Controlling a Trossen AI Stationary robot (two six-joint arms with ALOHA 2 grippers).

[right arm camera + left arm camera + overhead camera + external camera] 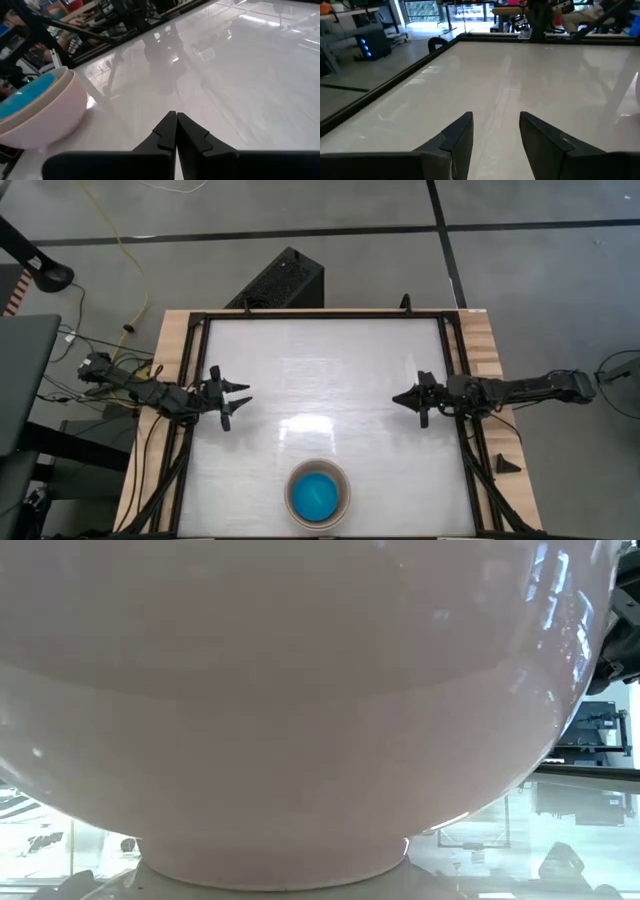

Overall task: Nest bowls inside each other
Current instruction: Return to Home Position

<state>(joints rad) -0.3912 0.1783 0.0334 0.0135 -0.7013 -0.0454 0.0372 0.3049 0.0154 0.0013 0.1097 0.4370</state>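
Observation:
A stack of nested bowls (318, 493) stands on its foot near the table's near edge, at the middle. Its outer bowl is pale pink (45, 117) and a light blue bowl (316, 498) sits inside it. In the low view the pale pink bowl (290, 710) fills almost the whole picture. My left gripper (243, 394) hovers open at the table's left side, far from the stack. My right gripper (397, 397) is shut and empty at the right side, pointing toward the middle; its tips (176, 120) show touching.
The white tabletop (330, 370) lies bare between the two grippers and toward the far edge. A dark frame (325, 315) runs around it. A small black piece (507, 464) lies on the wooden margin at the right.

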